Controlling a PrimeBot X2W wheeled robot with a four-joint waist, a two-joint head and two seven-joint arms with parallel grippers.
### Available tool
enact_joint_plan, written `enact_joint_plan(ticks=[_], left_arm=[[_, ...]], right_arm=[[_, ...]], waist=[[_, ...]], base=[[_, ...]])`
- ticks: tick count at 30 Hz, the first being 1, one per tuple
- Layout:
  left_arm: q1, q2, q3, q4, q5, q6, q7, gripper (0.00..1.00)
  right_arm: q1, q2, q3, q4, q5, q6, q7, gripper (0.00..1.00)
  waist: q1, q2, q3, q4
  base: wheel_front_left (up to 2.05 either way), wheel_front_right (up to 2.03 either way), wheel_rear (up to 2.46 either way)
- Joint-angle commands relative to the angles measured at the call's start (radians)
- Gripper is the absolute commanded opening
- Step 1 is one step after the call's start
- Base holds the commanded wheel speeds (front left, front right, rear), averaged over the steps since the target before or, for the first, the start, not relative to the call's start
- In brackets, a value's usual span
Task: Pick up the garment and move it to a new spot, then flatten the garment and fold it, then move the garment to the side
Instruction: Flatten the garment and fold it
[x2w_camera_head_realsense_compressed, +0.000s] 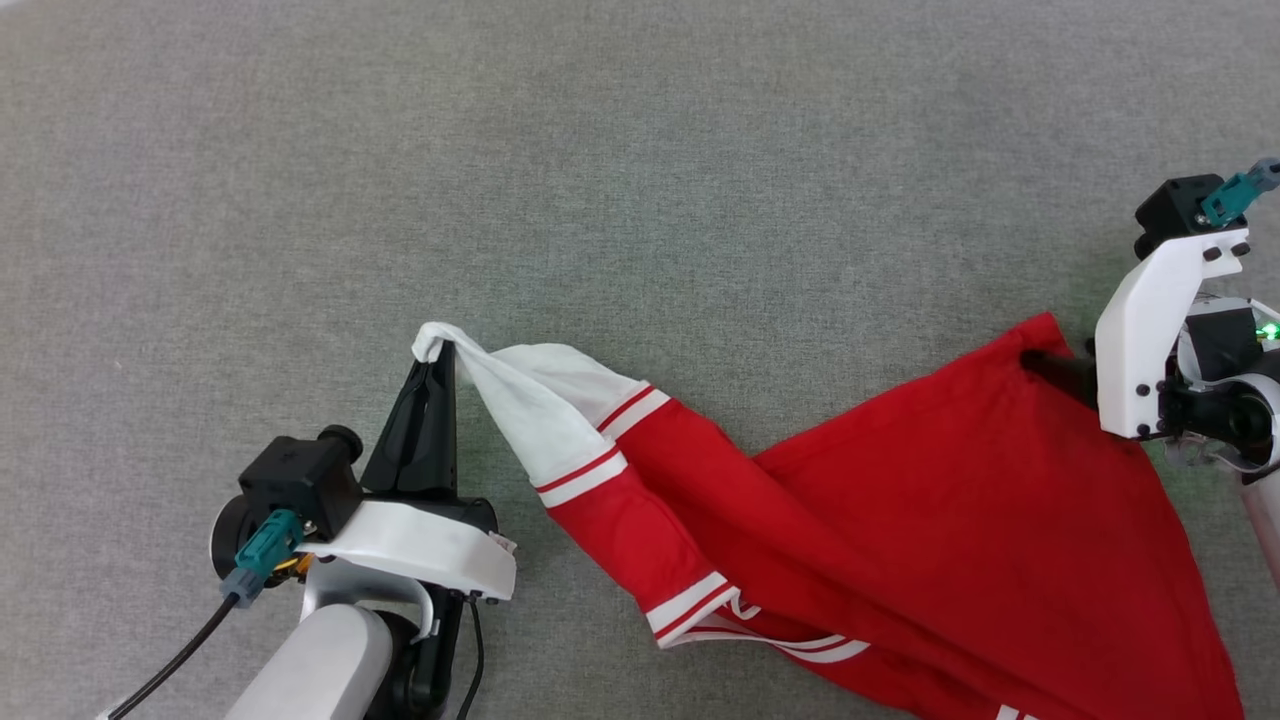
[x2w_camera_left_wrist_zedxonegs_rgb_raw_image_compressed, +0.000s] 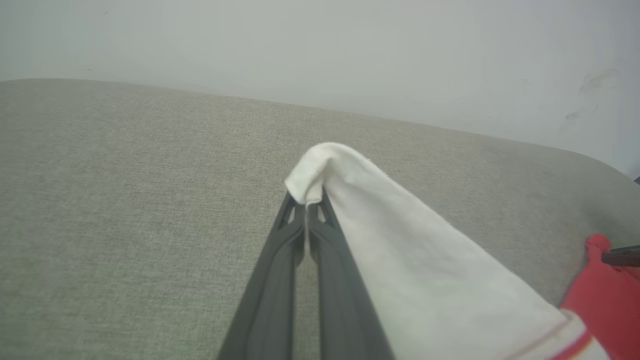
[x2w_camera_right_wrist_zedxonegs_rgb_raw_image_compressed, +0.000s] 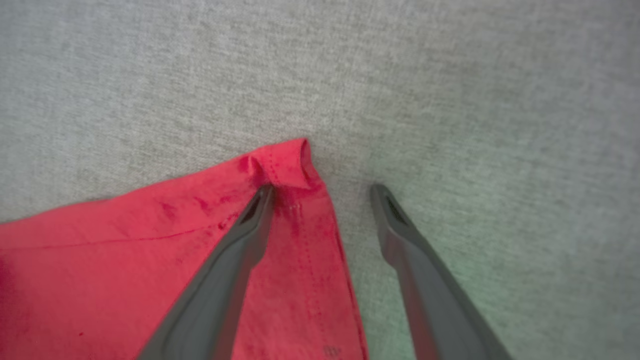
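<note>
The left gripper (x2w_camera_head_realsense_compressed: 440, 350) is pinching the white sleeve (x2w_camera_head_realsense_compressed: 530, 400) tip, jaws shut, while the right gripper (x2w_camera_right_wrist_zedxonegs_rgb_raw_image_compressed: 321, 187) is hovering with jaws wide, straddling the red hem corner (x2w_camera_right_wrist_zedxonegs_rgb_raw_image_compressed: 282, 165). The shirt (x2w_camera_head_realsense_compressed: 900, 500) is lying twisted on the grey tabletop (x2w_camera_head_realsense_compressed: 640, 150). Risk: the right jaws may be closing past that thin edge, or the small sleeve pinch slipping under pull; nothing nearby is blocking.

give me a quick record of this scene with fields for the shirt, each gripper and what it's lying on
surface: grey woven fabric
garment: red jersey with red-and-white sleeves, rumpled and twisted, not flat
left gripper: shut on the white tip of the sleeve
right gripper: open, one finger over the red hem corner, the other over bare surface
task stage: flattening and folding not yet done
</note>
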Motion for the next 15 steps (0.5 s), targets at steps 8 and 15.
enact_joint_plan(ticks=[8,15], left_arm=[[-0.005,-0.007,-0.006,0.044,-0.021,-0.022,-0.001,0.00],[-0.033,0.018,0.001,0.099,-0.039,-0.047,0.018,0.00]], right_arm=[[0.052,0.028,0.072,0.051,0.041,0.003,-0.027,0.00],[0.025,0.011,0.042,0.062,-0.021,0.001,-0.196,0.00]], waist=[[-0.0001,0.0000,-0.034,-0.008],[-0.0001,0.0000,-0.151,-0.048]], base=[[0.00,0.00,0.00],[0.00,0.00,0.00]])
